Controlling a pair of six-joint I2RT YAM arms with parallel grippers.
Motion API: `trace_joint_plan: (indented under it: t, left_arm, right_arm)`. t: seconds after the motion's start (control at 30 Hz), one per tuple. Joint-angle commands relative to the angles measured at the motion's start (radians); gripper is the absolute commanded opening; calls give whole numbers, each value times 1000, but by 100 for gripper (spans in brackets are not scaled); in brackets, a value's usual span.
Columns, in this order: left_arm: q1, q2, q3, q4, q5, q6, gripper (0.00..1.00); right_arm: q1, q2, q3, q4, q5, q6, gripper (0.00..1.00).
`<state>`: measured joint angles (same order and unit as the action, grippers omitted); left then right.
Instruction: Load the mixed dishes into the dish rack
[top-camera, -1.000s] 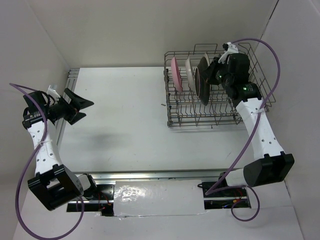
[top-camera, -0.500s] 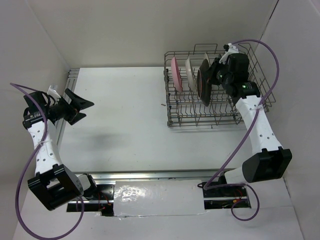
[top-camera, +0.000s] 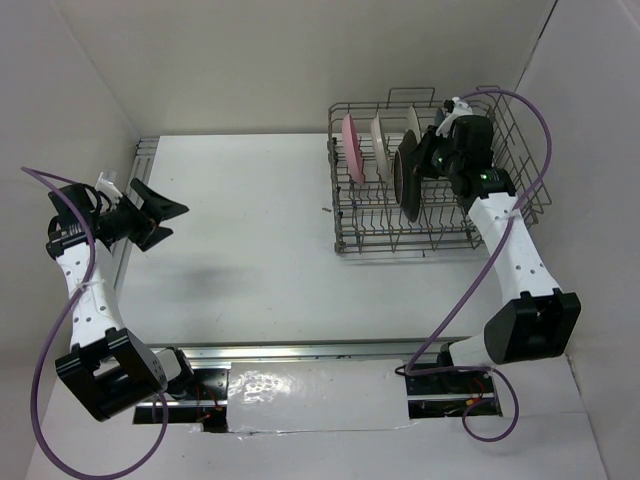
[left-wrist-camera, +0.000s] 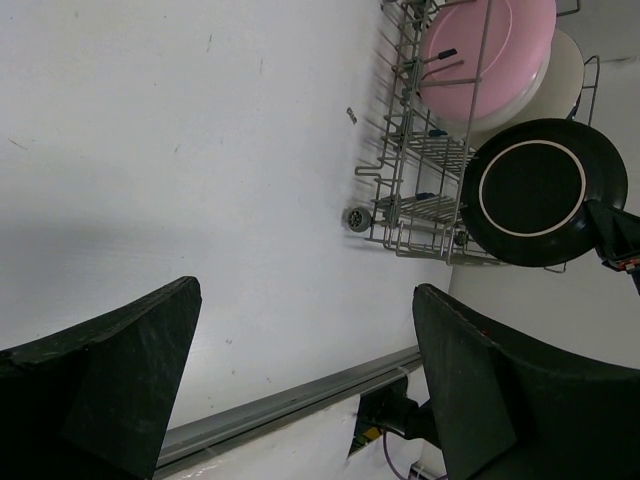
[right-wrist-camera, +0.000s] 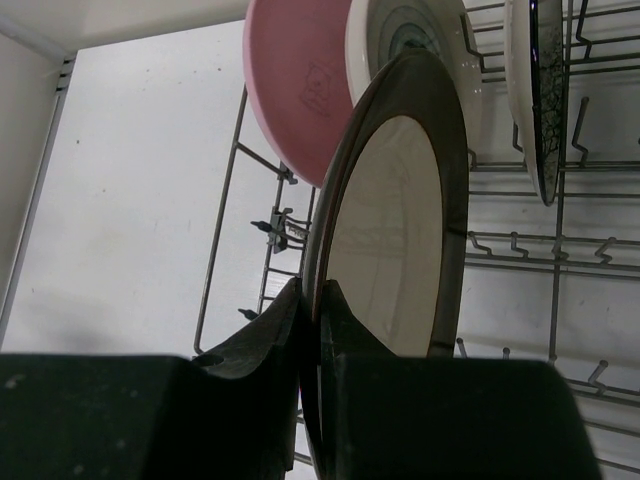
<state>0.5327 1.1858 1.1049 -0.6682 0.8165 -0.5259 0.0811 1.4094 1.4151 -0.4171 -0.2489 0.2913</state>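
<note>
The dish rack (top-camera: 341, 226) stands at the table's back right. A pink plate (top-camera: 350, 148), a cream plate with blue centre (top-camera: 379, 146) and a grey plate with branch drawing (top-camera: 412, 118) stand on edge between its tines. My right gripper (top-camera: 428, 160) is shut on the rim of the brown-rimmed cream plate (top-camera: 405, 177) and holds it on edge inside the rack, beside the cream and blue one. The right wrist view shows the fingers (right-wrist-camera: 275, 335) pinching its rim (right-wrist-camera: 395, 230). My left gripper (top-camera: 165, 218) is open and empty at the far left. The dark teal plate is partly in view behind my right gripper.
The rack's tall wire sides (right-wrist-camera: 225, 210) and upright tines (right-wrist-camera: 515, 243) surround the held plate. A grey metal rail (top-camera: 300, 350) runs along the table's near edge. White walls close in on the left, back and right.
My right arm has moved slightly lower over the rack with the plate still in its grip. The left arm has not moved.
</note>
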Motion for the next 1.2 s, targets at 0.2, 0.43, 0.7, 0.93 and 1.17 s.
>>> trace_joint_plan:
  t: [0.2, 0.43, 0.7, 0.93, 1.17]
  left_arm:
    - [6, -8, -10, 21, 18, 20, 99]
    - [6, -9, -23, 27, 18, 20, 99]
    - [6, 5, -10, 22, 10, 23, 99]
    - [6, 8, 1, 16, 10, 27, 99]
    - [6, 8, 4, 9, 4, 27, 99]
  right_arm:
    - [-24, -30, -4, 196, -21, 11, 0]
    - [-37, -32, -34, 207, -26, 16, 0]
    - [-73, -44, -74, 236, -72, 46, 0]
    - [-135, -50, -87, 259, -124, 86, 0]
    - [-141, -50, -82, 264, -136, 89, 0]
